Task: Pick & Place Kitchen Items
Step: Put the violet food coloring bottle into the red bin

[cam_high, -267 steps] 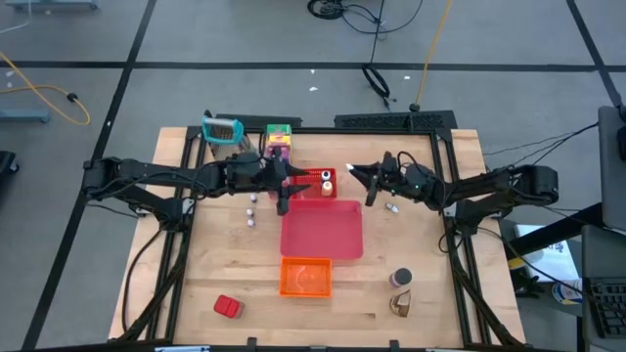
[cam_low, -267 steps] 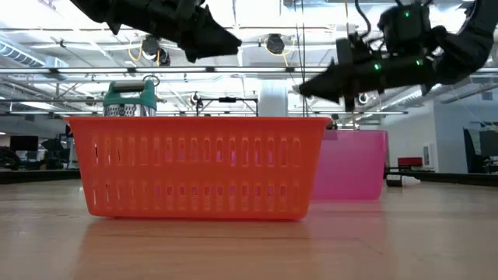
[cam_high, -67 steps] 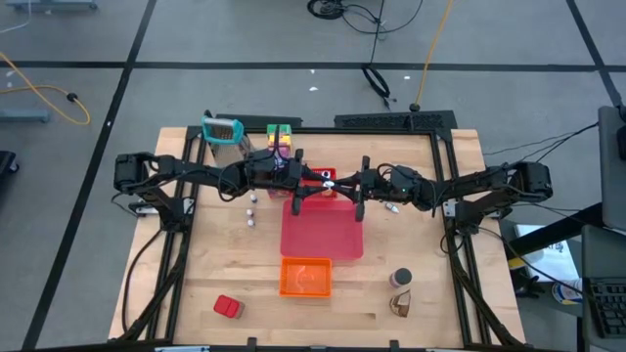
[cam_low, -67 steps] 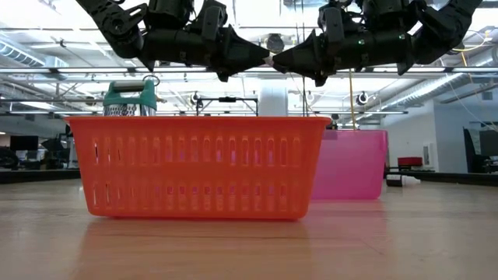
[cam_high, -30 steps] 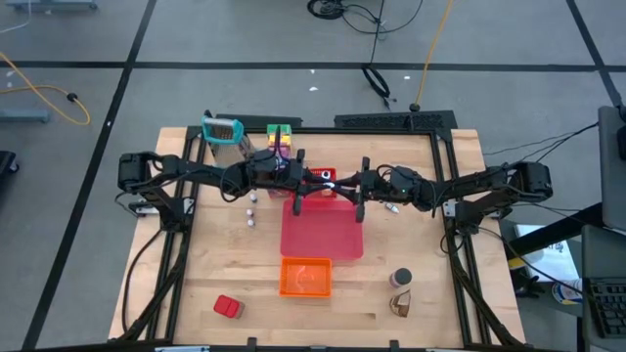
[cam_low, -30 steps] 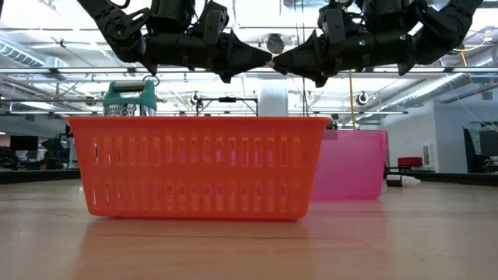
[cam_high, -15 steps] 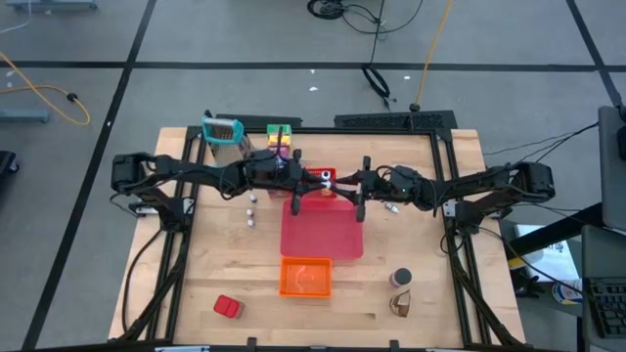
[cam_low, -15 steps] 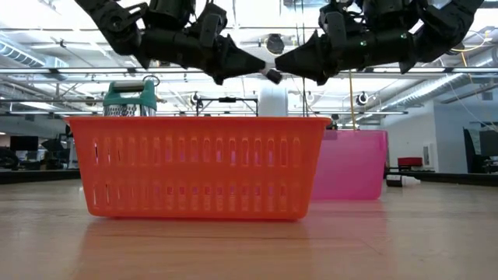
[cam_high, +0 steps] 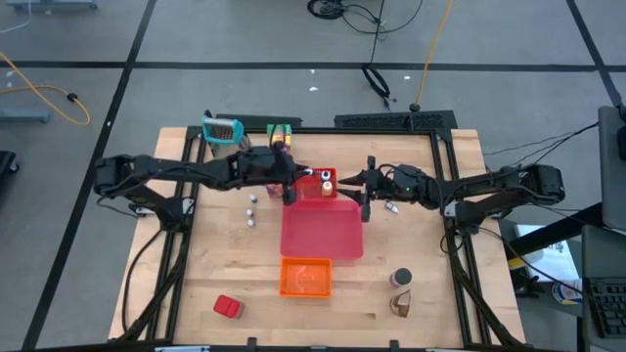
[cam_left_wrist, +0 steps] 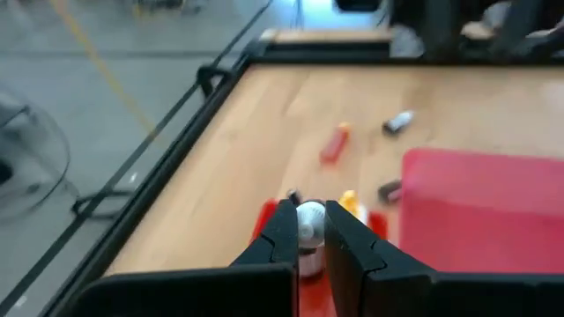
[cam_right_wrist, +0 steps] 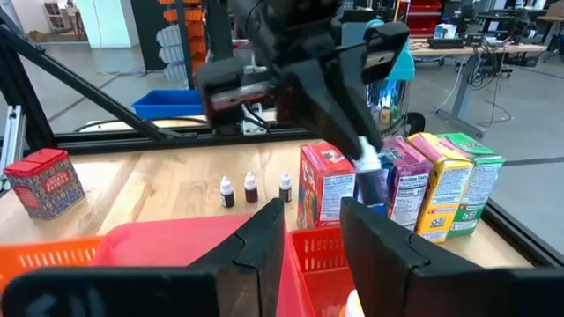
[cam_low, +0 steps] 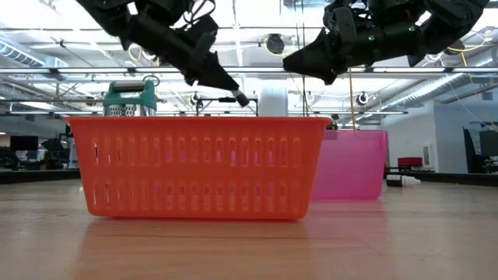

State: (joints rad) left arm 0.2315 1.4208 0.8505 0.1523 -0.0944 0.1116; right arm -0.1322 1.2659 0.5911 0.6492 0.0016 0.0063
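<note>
While tilted downward, left gripper (cam_low: pixel 237 97).

A red tray (cam_high: pixel 323 235) sits mid-table with an orange slotted basket (cam_high: pixel 306 278) at its 6 o'clock and a red block (cam_high: pixel 227 307) toward 8 o'clock on the pale wood table (cam_high: pixel 430 244). At the tray's 11 o'clock stand red (cam_right_wrist: pixel 326 187), purple (cam_right_wrist: pixel 401 189), yellow (cam_right_wrist: pixel 441 195) and green food boxes (cam_right_wrist: pixel 476 189), beside a teal-handled grater (cam_high: pixel 222 130). Both arms are dark.

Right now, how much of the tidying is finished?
Little looks done: the red tray and orange basket look empty. In hand: the left gripper holds a small white-capped bottle. The right gripper is open and empty. Left to move: red block, food boxes, tiny bottles.
</note>
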